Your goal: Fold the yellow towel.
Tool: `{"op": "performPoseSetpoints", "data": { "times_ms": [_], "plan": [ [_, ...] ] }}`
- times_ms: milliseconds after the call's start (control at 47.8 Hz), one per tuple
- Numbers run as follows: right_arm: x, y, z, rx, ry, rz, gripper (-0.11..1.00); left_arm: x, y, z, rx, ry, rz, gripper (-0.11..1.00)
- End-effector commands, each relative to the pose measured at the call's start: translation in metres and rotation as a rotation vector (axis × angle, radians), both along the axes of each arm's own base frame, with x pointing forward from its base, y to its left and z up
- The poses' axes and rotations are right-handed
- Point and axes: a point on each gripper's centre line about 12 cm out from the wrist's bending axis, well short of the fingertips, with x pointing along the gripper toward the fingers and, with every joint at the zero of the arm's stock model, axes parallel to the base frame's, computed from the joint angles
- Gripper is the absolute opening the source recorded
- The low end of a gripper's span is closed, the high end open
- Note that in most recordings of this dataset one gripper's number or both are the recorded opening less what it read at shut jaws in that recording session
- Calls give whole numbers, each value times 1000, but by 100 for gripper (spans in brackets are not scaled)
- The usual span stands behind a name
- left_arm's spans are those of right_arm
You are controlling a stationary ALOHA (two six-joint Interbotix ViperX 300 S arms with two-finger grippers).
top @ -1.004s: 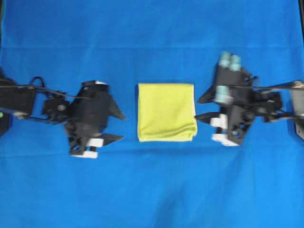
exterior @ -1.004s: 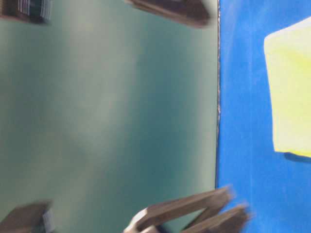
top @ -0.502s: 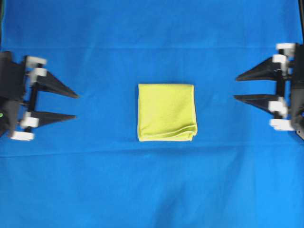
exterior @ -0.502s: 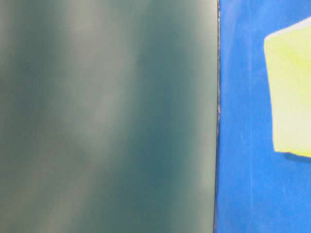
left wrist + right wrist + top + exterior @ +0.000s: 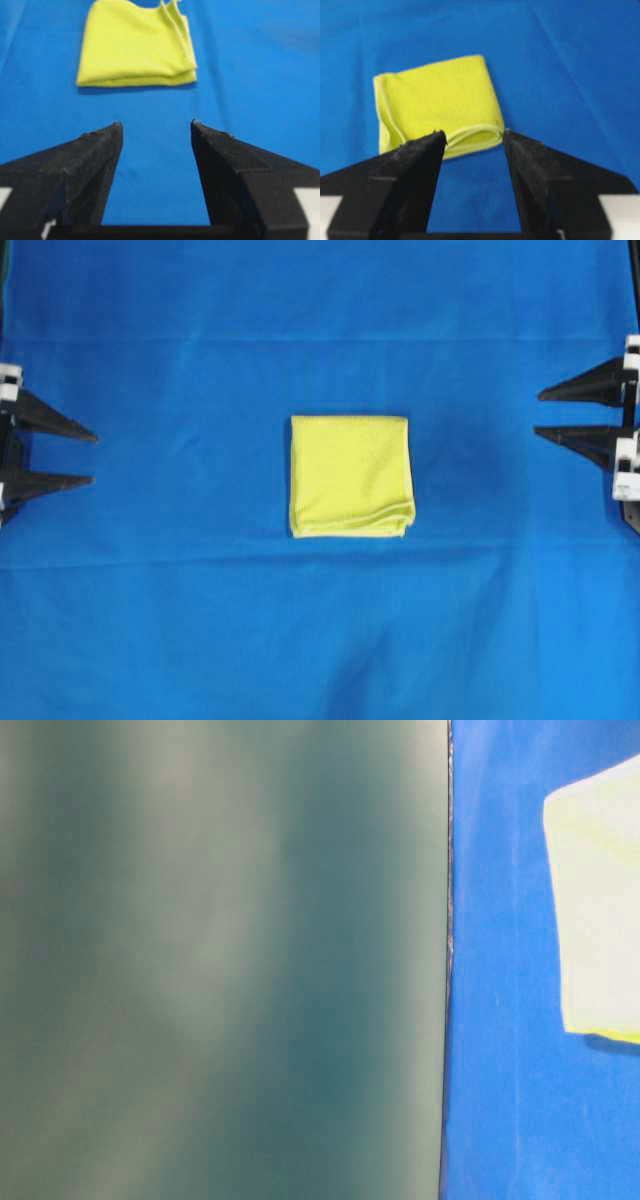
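Yellow towel (image 5: 350,476), folded square, on blue cloth (image 5: 320,640); left gripper (image 5: 88,458) and right gripper (image 5: 545,412) both empty, jaws apart, well clear.

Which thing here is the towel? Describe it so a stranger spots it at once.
Start from the large blue cloth covering the whole table. At its middle lies the square, bright yellow microfibre towel, folded flat in layers. It is the only yellow thing, midway between two black hands at the edges.
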Motion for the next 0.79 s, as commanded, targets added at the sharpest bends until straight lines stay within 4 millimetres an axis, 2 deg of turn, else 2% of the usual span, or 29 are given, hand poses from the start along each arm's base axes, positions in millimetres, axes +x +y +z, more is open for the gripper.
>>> {"op": "performPoseSetpoints", "data": {
  "times_ms": [0, 774],
  "plan": [
    [3, 1, 5, 3, -26, 10, 55, 1, 1, 4, -2, -20, 5, 54],
    [3, 0, 3, 4, -16, 8, 55, 1, 3, 3, -4, -18, 22, 54]
  ]
}}
